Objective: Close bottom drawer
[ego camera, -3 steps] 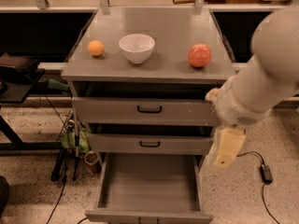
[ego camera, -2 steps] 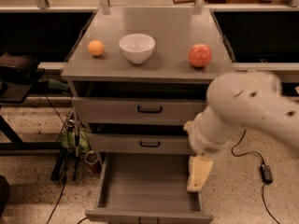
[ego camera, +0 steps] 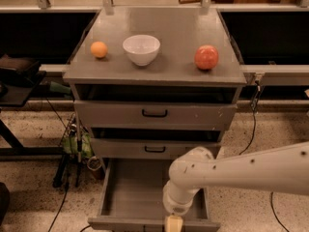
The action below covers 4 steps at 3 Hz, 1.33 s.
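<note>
The bottom drawer [ego camera: 130, 197] of the grey cabinet is pulled wide open; its grey box looks empty and its flat front panel [ego camera: 120, 224] runs along the lower edge of the view. My white arm reaches in from the right. Its wrist hangs over the drawer's front right part. My gripper [ego camera: 174, 224] points down at the front panel, mostly cut off by the lower edge of the view. The middle drawer [ego camera: 154, 149] and the top drawer [ego camera: 154, 113], both with black handles, stand slightly out.
On the cabinet top [ego camera: 164, 37] stand an orange [ego camera: 99, 49], a white bowl [ego camera: 141, 49] and a red apple [ego camera: 206, 57]. Cables and a green object [ego camera: 79, 144] lie on the floor at the left. A black cable [ego camera: 253, 124] hangs at the right.
My arm has swung left and down, from beside the cabinet's right side to over the open drawer's front. The gripper has dropped to the front panel. The drawer has not visibly moved.
</note>
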Each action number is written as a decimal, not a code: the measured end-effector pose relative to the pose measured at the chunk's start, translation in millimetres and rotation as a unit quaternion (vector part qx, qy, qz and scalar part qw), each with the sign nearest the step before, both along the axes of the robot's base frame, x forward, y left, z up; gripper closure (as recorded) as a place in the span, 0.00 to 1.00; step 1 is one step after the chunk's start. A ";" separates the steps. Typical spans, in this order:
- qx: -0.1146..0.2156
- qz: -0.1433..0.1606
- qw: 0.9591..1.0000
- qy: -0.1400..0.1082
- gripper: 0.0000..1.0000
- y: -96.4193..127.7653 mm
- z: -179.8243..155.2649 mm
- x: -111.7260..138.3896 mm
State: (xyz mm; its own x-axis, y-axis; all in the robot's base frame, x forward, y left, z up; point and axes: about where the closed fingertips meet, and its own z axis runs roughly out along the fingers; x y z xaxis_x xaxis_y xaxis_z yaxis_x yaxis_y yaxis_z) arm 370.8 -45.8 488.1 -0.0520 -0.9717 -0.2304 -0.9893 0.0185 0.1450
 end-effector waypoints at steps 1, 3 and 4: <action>0.003 0.015 1.000 0.025 0.00 30.7 -91.3 -23.9; 0.016 -0.049 0.997 0.060 0.42 72.3 -229.8 -25.6; -0.002 -0.112 0.990 0.090 0.65 73.0 -275.7 -30.9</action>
